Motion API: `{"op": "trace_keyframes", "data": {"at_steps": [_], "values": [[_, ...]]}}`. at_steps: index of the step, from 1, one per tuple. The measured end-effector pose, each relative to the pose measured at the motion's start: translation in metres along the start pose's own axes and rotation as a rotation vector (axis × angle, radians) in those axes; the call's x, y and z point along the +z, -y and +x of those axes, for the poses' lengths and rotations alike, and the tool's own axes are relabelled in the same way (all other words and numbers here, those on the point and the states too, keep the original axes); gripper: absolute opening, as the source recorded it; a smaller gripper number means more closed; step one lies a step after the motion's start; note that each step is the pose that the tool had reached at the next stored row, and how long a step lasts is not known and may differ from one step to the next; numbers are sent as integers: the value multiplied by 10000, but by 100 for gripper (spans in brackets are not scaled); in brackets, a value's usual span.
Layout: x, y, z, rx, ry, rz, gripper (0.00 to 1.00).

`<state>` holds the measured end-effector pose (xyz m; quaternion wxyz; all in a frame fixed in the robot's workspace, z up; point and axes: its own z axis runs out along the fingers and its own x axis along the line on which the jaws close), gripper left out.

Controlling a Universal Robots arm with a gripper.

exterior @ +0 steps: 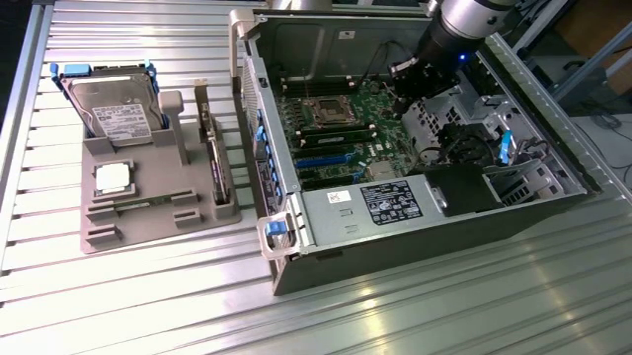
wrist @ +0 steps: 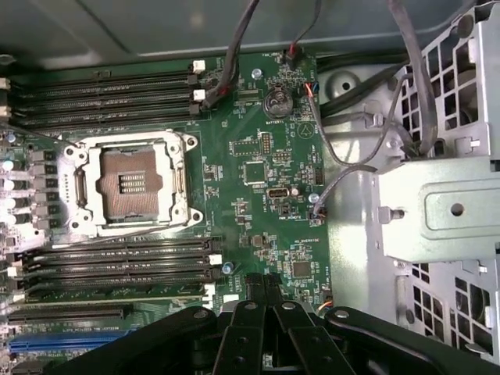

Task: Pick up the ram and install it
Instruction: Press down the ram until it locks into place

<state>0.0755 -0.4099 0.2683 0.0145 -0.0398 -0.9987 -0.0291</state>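
One black gripper [wrist: 263,285], fingers pressed together and empty, hangs over the green motherboard [wrist: 266,172]; the long thin green ram stick [exterior: 148,203] lies on the grey tray [exterior: 148,237] at nine o'clock of the case [exterior: 395,222].

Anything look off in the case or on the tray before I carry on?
Nothing stands out. The gripper hangs shut and empty over the motherboard inside the open case. The ram sits in its groove on the grey tray, nothing askew or spilled.

Hard drive [exterior: 120,111] and processor [exterior: 112,177] on gray tray [exterior: 148,229].
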Motion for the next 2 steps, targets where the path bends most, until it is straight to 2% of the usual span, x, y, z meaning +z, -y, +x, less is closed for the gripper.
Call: {"op": "trace_keyframes", "data": {"at_steps": [2], "values": [[0,0,0,85,4,-15,10]]}}
